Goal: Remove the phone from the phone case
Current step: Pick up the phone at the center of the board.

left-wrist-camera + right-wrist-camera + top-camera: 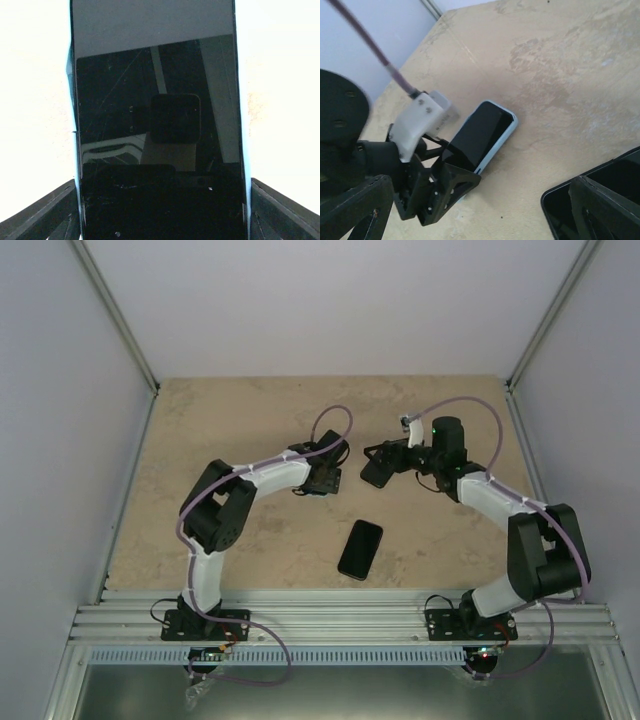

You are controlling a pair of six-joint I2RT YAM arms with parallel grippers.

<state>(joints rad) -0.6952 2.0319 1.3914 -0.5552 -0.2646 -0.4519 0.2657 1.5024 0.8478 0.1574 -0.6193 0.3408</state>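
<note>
**Fingers: left pair pinching the cased phone, right pair spread with nothing between them**

The beige table [230, 420] carried both arms, each reaching in toward its middle. The left gripper [327, 478] sat just left of centre, angled down at the surface. The right gripper [380, 468] faced it from just to the right, near it but apart.

In the left wrist view the left fingers [47, 212] stood one on each long side of the phone case [506, 131]. Their inner faces lay against its edges, so they pinched it across its width at the end toward the left arm. From the right wrist view that end looked slightly raised in the grip, while the opposite end rested on the table.

The right fingers [352, 212] were spread wide and held nothing. A dark flat slab [560, 207] showed half behind one of them. What it was could not be told from that view.

A black handset [360, 549] lay flat on the table nearer the arm bases, well apart from both grippers.

The phone case was pale blue and showed only as a thin rim. The phone [479, 134] sat inside it at mid-table under the left gripper. Its dark glass faced up and was marked with fine scratches.
</note>
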